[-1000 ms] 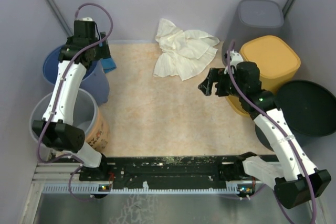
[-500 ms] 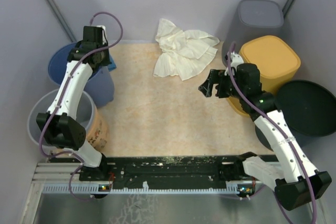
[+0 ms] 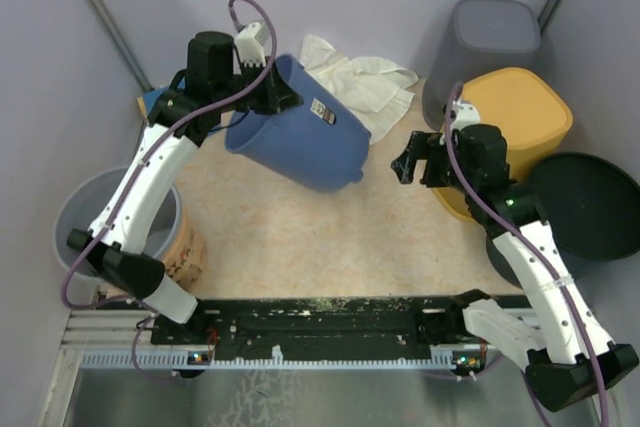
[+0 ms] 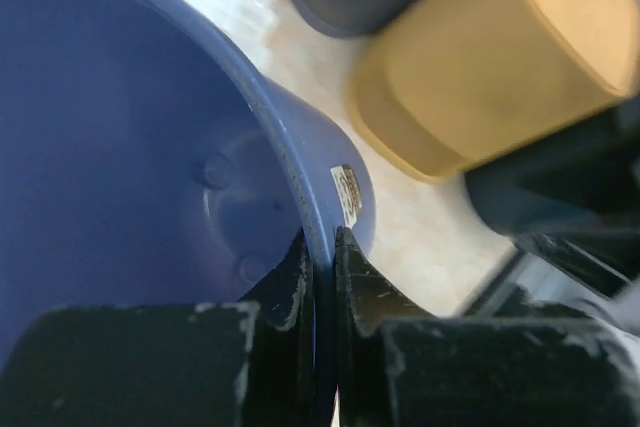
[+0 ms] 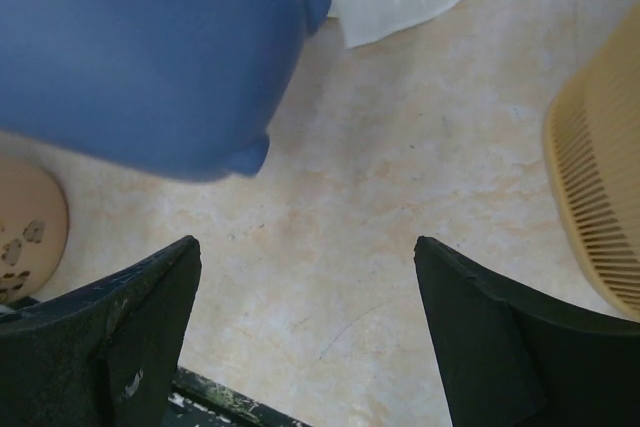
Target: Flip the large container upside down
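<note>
Seen from overhead and from both wrists. Pinched the blue bucket [image 3: 300, 142] by its rim with the left gripper [image 3: 268, 87]: jaws closed down to a thin slit on the wall, one finger inside and one outside. Held at the far left of the table [image 3: 300, 247], just in front of a crumpled white cloth [image 3: 365, 82]. Tipped well over onto its side, roughly halfway to upside down as judged from the tilt. Looked lifted clear of the tabletop, though hard to tell for certain.

Lay with the long axis on a diagonal: mouth at the far left, hard against the left wrist, and base toward the near right, with its small feet showing in the right wrist view. Pointed that base end toward the right gripper [image 3: 412, 162].

Hovered the right gripper above bare table, near the base but apart from it. Spread wide, with nothing between the fingers. Backed by a yellow bin [image 3: 515, 122] just behind it.

Probably called for more roll about the pinched rim, so as to bring the mouth round to face down. Left arm clearly nearer, and the only one touching. Could have slipped, given so narrow a hold on a thin wall.
</note>
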